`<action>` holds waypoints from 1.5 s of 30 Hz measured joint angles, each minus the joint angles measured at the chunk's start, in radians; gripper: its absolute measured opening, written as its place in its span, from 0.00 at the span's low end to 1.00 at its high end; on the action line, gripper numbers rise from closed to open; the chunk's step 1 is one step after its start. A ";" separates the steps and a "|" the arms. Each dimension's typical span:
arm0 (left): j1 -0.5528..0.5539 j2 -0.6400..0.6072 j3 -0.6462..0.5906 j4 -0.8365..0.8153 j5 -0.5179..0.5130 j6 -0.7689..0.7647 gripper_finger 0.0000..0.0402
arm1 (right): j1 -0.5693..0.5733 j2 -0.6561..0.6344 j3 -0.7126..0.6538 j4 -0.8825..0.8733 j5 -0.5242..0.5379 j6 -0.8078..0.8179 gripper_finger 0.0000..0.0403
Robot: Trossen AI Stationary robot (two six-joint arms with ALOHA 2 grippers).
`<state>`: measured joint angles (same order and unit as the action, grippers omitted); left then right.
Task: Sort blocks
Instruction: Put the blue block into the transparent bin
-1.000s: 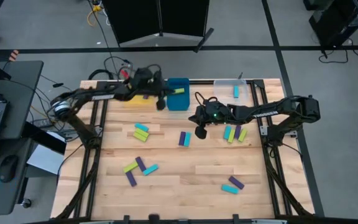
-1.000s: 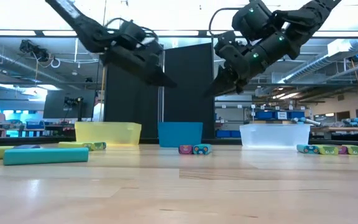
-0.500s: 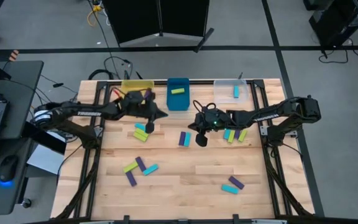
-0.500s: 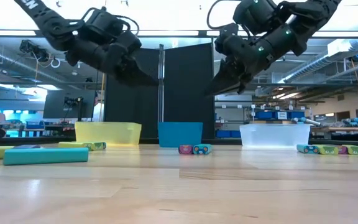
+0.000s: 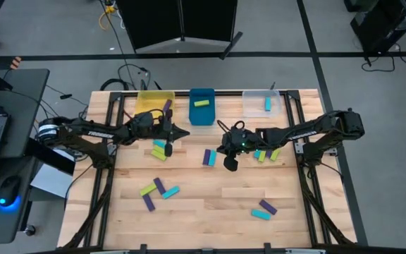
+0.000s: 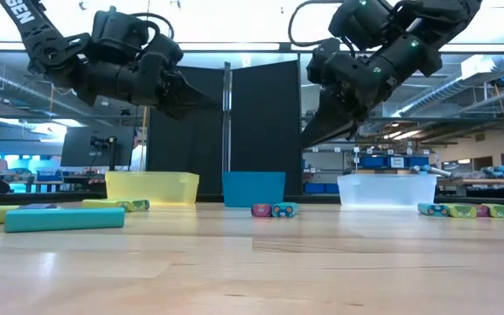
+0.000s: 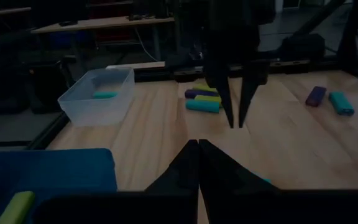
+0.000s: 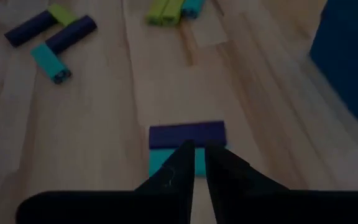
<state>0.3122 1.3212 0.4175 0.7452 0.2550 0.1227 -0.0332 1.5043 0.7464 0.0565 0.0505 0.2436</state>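
The wooden table (image 5: pixel 203 204) carried three bins along its far edge: a yellow bin (image 5: pixel 154 100), a blue bin (image 5: pixel 201 106) with one lime block inside, and a clear bin (image 5: pixel 263 104) with one cyan block inside. Most of the blocks were loose on the boards, so by my reading the sorting was at an early stage.

The right arm reached in over the middle of the table, its gripper (image 5: pixel 228 163) hanging above and just beside the purple and cyan pair (image 5: pixel 208 156). In its wrist view the fingers (image 8: pixel 173 163) stood a narrow slit apart, holding nothing, pointing down at that pair. The step in hand looked like the approach to a pick. The next move would call for wider fingers, a descent over one block only, and care not to drag its touching neighbour.

The left gripper (image 5: pixel 168 147) hovered over a group of one cyan and two lime blocks (image 5: pixel 160 149) near the yellow bin, fingers pressed together and empty.

The blocks were short rectangular bars in purple, lime and cyan, lying flat in small clusters: four at the left front (image 5: pixel 158 190), two at the right front (image 5: pixel 264 210), and a group (image 5: pixel 266 152) under the right arm.
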 joint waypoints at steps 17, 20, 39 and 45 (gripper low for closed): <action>0.000 0.000 0.000 -0.024 0.009 -0.002 0.04 | 0.063 0.000 0.074 -0.141 0.024 0.010 0.34; -0.005 0.000 0.000 -0.042 0.081 -0.044 0.04 | 0.062 0.000 0.098 -0.161 0.034 -0.025 0.37; -0.342 -0.087 0.363 -1.085 -0.154 -0.216 0.04 | 0.044 0.000 0.107 -0.211 0.039 -0.071 0.40; -0.434 -0.086 0.401 -1.167 -0.180 -0.391 0.09 | 0.043 0.000 0.107 -0.239 0.039 -0.054 0.40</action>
<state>-0.1222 1.2350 0.8181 -0.4219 0.0751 -0.2688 0.0101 1.5043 0.8536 -0.1824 0.0891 0.1898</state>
